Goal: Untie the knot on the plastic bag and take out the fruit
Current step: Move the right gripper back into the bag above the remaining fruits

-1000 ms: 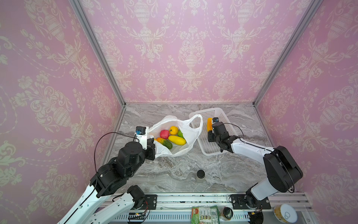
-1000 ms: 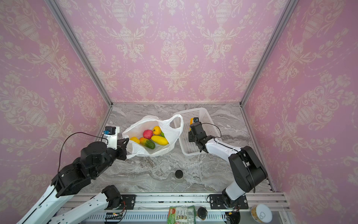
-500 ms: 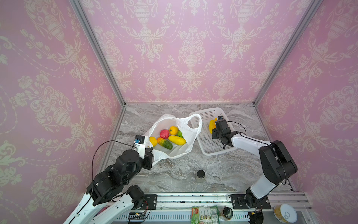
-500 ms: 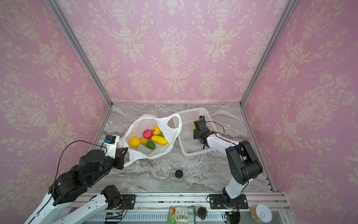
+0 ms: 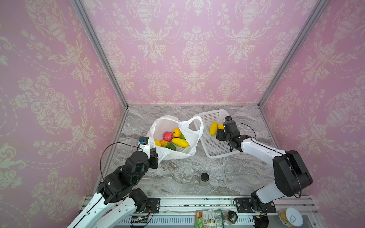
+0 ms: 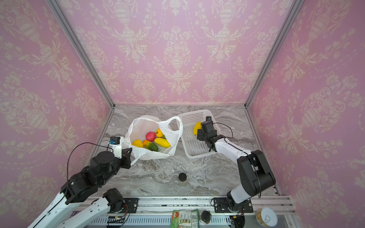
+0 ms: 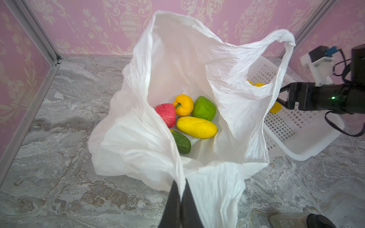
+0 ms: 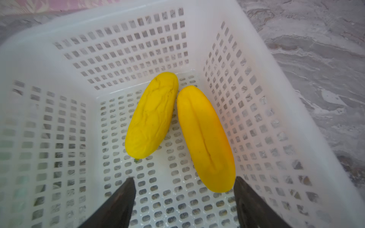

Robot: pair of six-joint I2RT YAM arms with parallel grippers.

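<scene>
The plastic bag (image 5: 194, 138) (image 6: 138, 126) lies in the middle of the table with its mouth wide open. The knot is out of view; one handle loop (image 7: 284, 39) stands free. My left gripper (image 5: 156, 156) (image 6: 130, 153) (image 7: 181, 189) is shut on the bag's near edge. In the bag lie several fruit: red (image 7: 166, 114), orange (image 7: 183, 104), green (image 7: 204, 108), long yellow (image 7: 196, 127), and a green-and-orange one (image 5: 167, 145). My right gripper (image 5: 219, 135) (image 6: 199, 135) (image 8: 183, 183) hangs open over the white basket (image 5: 215, 150) (image 8: 296, 118). Two yellow fruit (image 8: 152, 116) (image 8: 205, 138) lie in the basket, just ahead of its fingers.
A small dark-lidded jar (image 5: 204, 177) (image 6: 182, 177) stands on the marble near the front. The pink walls close in the back and both sides. On the metal rail at the front lie a packet (image 5: 209, 218) and a tin (image 5: 290, 217).
My right gripper carried a yellow fruit farther back over the basket and opened; the fruit now lies beside the other yellow one. My left gripper lowered the bag's edge.
</scene>
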